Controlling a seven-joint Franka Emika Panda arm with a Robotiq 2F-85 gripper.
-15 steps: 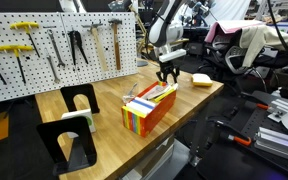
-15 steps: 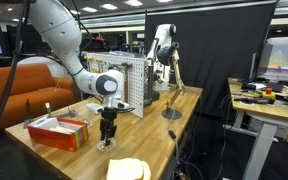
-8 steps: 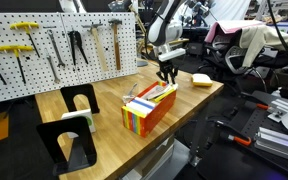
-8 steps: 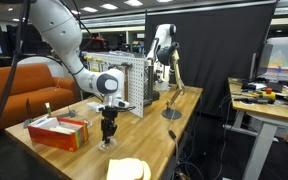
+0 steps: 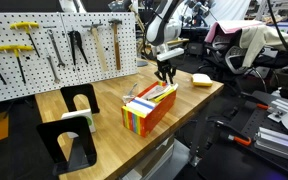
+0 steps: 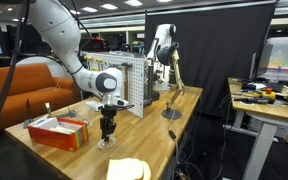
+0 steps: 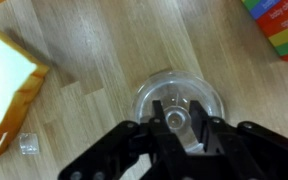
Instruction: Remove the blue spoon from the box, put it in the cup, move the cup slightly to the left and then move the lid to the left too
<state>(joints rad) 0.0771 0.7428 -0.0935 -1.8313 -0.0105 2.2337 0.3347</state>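
Note:
A clear round lid [image 7: 147,96] with a small knob in its middle lies flat on the wooden table. In the wrist view my gripper [image 7: 174,118] stands straight over it, its two fingers pressed in on the knob from either side. Both exterior views show the gripper [image 5: 166,73] [image 6: 107,132] pointing down at the table just beside the rainbow-striped box [image 5: 149,108] [image 6: 60,130]. A thin pale handle [image 5: 133,93] sticks out of a clear cup behind the box; I cannot tell whether it is the blue spoon. The cup is in view.
A slice of white bread [image 5: 201,79] [image 7: 9,90] lies near the lid at the table's end. A small clear item [image 7: 27,145] sits beside it. Black stands [image 5: 76,125] and a pegboard with tools [image 5: 54,45] occupy the table's other side. The table edge [image 6: 179,135] is close.
The fingers have drawn together onto the lid's knob. The arm and the lid have stayed in place.

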